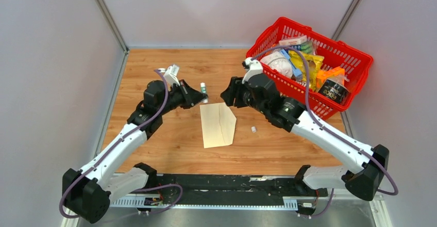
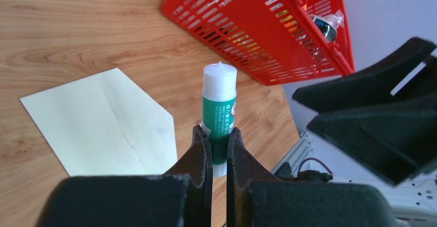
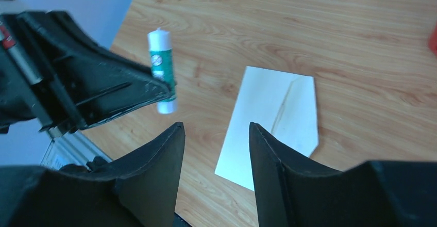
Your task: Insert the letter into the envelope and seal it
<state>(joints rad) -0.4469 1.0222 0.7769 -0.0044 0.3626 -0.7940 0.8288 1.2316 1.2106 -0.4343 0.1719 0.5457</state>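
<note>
Left claw [image 2: 218, 137] pinches cylindrical glue stick [image 2: 219, 108]; cream envelope [image 1: 218, 125] flat, flap seemingly open.

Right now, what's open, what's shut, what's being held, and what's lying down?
left end effector: shut on the glue stick
glue stick: held upright, off the table
right end effector: open, empty
envelope: lying flat, flap looks open, not sealed
red basket: full of packets

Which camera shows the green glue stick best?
The left wrist view: the glue stick stands close and big, pinched in the left tool, label showing. The right wrist view shows it smaller; the top view, only a tiny speck.
</note>
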